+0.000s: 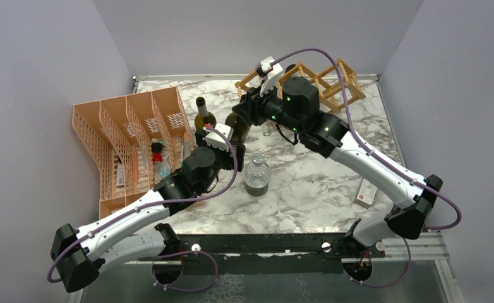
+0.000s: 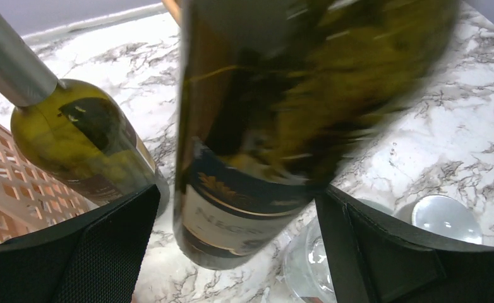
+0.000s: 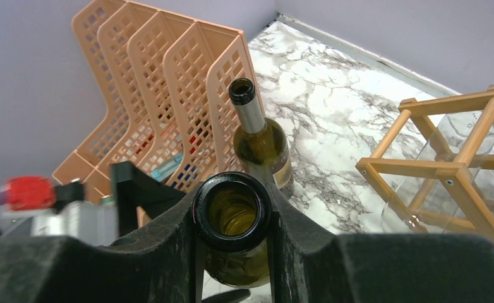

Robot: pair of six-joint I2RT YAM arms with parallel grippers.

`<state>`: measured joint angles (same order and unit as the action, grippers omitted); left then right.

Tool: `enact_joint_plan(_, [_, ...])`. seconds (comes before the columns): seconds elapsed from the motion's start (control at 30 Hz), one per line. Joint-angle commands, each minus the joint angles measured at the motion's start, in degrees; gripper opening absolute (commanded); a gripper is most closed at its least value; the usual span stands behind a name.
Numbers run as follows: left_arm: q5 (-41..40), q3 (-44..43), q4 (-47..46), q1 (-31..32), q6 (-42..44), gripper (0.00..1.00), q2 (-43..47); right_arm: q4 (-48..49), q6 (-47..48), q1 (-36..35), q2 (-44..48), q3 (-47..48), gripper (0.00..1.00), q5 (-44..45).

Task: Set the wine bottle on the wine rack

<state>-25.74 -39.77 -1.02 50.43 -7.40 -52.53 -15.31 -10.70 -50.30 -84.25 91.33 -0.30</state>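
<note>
The wine bottle [image 2: 276, 113], dark green with a navy label, is pinched at the neck by the right tool [image 3: 233, 218], whose black pads [image 3: 168, 233] are clenched just under the open mouth. The bottle leans. Its body hangs between the wide-spread fingers [image 2: 105, 252] of the left tool [image 2: 237, 203], which is released and touches nothing that I can see. I cannot tell from here whether the bottle's base rests on the marble surface [image 1: 307, 183].

Well left of the left tool stands the orange mesh organizer [image 1: 131, 136]. Just left of that tool, beside the organizer, a second green bottle [image 1: 202, 115] with a silver-foiled neck stands upright. On that tool's right, nearer the arms' bases, a clear bottle [image 1: 256, 175] with a pale cap stands on the surface.

Beyond the right tool and to its right, the wine rack [image 3: 446, 169] of pale wooden slats sits at the far end of the surface, apart from the held bottle. Something clear shows inside one of its cells, but I cannot tell what it is. Well right of both tools, a small white box [image 1: 366, 191] lies near the surface's edge.
</note>
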Motion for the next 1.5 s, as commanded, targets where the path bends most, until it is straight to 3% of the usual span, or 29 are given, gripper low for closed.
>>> enact_joint_plan(0.0, [7.22,-1.97,-1.36,-4.14,-3.44,0.99,-0.59,-0.32,-3.01,-0.41,4.77,5.49,0.01,-1.74])
enact_joint_plan(0.13, [9.48,-0.97,-5.56,-6.44,-3.10,0.99,-0.66,-1.99,-3.44,-0.41,5.93,6.18,0.01,-3.30])
enact_joint_plan(0.5, [21.25,4.90,-19.24,-6.75,7.94,0.99,2.33,-3.12,-4.39,-0.41,10.81,5.61,0.01,-8.71])
enact_joint_plan(0.77, [31.25,4.12,-21.32,-6.71,16.72,0.97,2.86,-3.93,-4.67,-0.41,13.75,3.88,0.01,-12.71])
enact_joint_plan(0.97, [34.50,2.85,-21.22,-6.74,19.30,0.88,2.72,-4.60,-4.19,-0.41,15.37,3.15,0.01,-16.65])
enact_joint_plan(1.03, [35.71,2.41,-21.22,-6.75,19.83,0.78,2.69,-5.52,-3.79,-0.39,15.72,3.07,0.01,-17.16])
enact_joint_plan(1.13, [35.89,1.60,-20.86,-6.78,20.86,0.49,2.40,-7.32,-3.21,-0.40,16.48,2.83,0.01,-16.52])
enact_joint_plan(1.17, [35.81,1.35,-20.79,-6.72,21.46,0.38,2.31,-8.12,-3.22,-0.41,16.75,2.88,0.01,-16.07])
enact_joint_plan(1.23, [35.36,0.72,-20.85,-6.73,22.76,0.03,1.99,-9.80,-3.27,-0.41,17.27,2.93,0.10,-14.93])
enact_joint_plan(1.33, [34.96,-1.88,-21.55,-6.76,24.32,0.00,0.74,-11.57,-3.03,-0.41,19.06,1.95,0.33,-13.18])
enact_joint_plan(1.4, [36.86,-4.21,-21.96,-6.77,26.87,0.00,-0.86,-12.64,-2.29,-0.41,20.63,0.79,0.54,-11.83])
enact_joint_plan(1.47, [38.79,-6.26,-21.92,-6.70,30.92,0.00,-2.53,-13.80,-1.49,-0.41,22.60,-0.46,0.63,-10.74])
